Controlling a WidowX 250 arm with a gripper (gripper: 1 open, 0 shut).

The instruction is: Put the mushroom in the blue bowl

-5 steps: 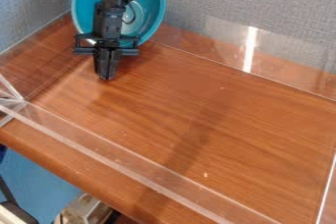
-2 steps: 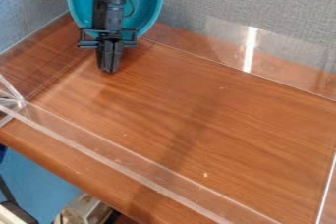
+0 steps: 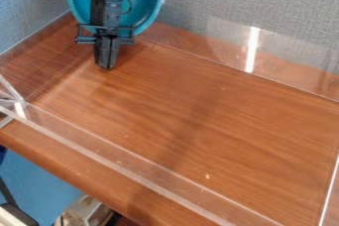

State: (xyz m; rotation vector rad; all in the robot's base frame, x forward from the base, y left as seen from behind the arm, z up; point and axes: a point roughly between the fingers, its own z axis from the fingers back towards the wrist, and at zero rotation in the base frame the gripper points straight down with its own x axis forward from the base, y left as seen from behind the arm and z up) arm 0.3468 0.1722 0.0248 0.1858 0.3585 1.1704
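The blue bowl [image 3: 149, 2] stands at the far left corner of the table, its turquoise inside facing the camera and its top cut off by the frame. My black gripper [image 3: 105, 61] hangs in front of the bowl, pointing down, with its tips just above the wood near the bowl's lower edge. The fingers are pressed together, and nothing shows between them. The gripper body covers the middle of the bowl. The mushroom is not in view anywhere on the table or in the visible part of the bowl.
The brown wooden table [image 3: 199, 111] is fenced by clear acrylic walls: a panel at the back right [image 3: 284, 56] and a low wall along the front [image 3: 133, 166]. A grey wall rises behind, and the floor shows past the front edge.
The gripper has drifted a little back and to the left, closer to the bowl, staying shut. The bowl has also shifted a little back and to the left.
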